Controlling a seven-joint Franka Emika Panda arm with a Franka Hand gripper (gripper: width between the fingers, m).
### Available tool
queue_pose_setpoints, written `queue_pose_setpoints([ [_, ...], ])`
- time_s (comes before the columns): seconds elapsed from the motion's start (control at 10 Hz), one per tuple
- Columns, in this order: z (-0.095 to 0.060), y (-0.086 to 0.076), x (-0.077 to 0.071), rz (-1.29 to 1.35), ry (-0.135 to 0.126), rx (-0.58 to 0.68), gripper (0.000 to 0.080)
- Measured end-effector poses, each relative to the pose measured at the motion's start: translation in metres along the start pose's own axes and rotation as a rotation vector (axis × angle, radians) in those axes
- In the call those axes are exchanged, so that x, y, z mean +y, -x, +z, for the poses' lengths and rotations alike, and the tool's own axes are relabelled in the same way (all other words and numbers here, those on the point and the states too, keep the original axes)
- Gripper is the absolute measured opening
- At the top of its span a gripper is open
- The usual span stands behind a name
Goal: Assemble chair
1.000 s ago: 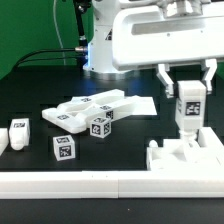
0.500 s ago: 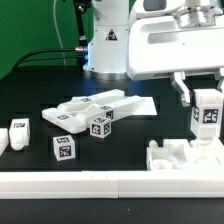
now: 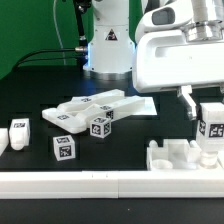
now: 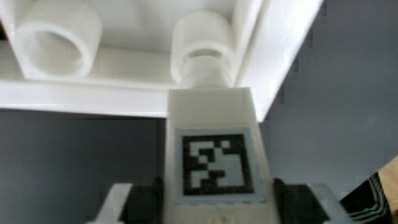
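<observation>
The gripper (image 3: 211, 110) pinched a short tagged block (image 3: 213, 128) between its fingers. In the exterior view the block stood upright at that view's right, just above the white base piece (image 3: 170, 158). Other chair pieces (image 3: 95, 110) lay well apart, to the left. The wrist view showed the block lined up with a round post (image 4: 205, 50).

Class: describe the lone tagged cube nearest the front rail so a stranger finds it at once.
Find the long white rail running along the front. Just behind it, toward the exterior view's left, stands a small white cube with a tag facing the camera. Unlike the other cube, which sits by the pile of slabs, it stands alone.
</observation>
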State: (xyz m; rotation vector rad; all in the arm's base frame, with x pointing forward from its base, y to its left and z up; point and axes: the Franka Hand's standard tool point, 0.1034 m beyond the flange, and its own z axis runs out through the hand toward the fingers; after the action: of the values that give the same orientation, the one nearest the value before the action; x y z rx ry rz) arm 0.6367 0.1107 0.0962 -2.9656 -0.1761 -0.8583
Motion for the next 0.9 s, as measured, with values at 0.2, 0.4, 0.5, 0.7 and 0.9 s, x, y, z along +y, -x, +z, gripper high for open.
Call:
queue_pose_setpoints([
  [0.2,0.0015,0.0016,0.004,-0.007,0.004,-0.002,0.0284],
  [0.4,0.0024,0.0006,0.0011,-0.011,0.002,0.014,0.0284],
  [0.5,0.0025,0.0005,0.0011,-0.012,0.003,0.016,0.0284],
  [0.7,0.0026,0.0003,0.0013,-0.012,0.003,0.019,0.0284],
  [0.9,0.0026,0.0002,-0.001,-0.01,0.001,0.019,0.0284],
])
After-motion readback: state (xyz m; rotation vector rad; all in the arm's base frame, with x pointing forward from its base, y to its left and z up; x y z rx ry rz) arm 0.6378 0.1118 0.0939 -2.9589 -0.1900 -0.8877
